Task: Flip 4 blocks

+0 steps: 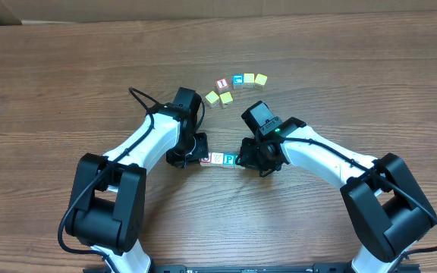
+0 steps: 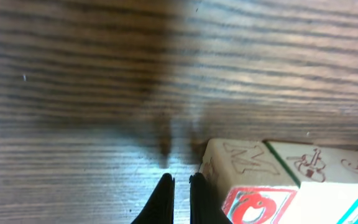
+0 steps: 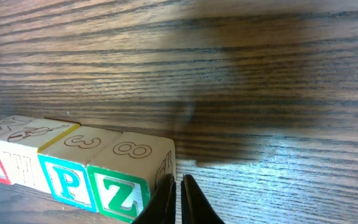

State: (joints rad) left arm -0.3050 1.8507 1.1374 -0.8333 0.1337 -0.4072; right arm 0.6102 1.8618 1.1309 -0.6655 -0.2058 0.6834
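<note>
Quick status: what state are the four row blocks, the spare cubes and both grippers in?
O block: flat on table, row's end.
Picture block: flat, between O and P.
P block: flat, touching Z.
Z block: flat, row's other end.
Spare cubes: loose, apart from row.
Left gripper: shut, empty, beside O.
Right gripper: shut, empty, beside Z.

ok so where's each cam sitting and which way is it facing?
Overhead: fixed above the table, facing straight down; left arm and right arm both show, meeting at the row of blocks.
Left wrist: on the left arm, looking steeply down along its shut left hand at the tabletop; red O block beside it.
Right wrist: on the right arm, looking along its shut right hand; Z block beside it.
Shared: both wrist views see the same row, from opposite ends.
</note>
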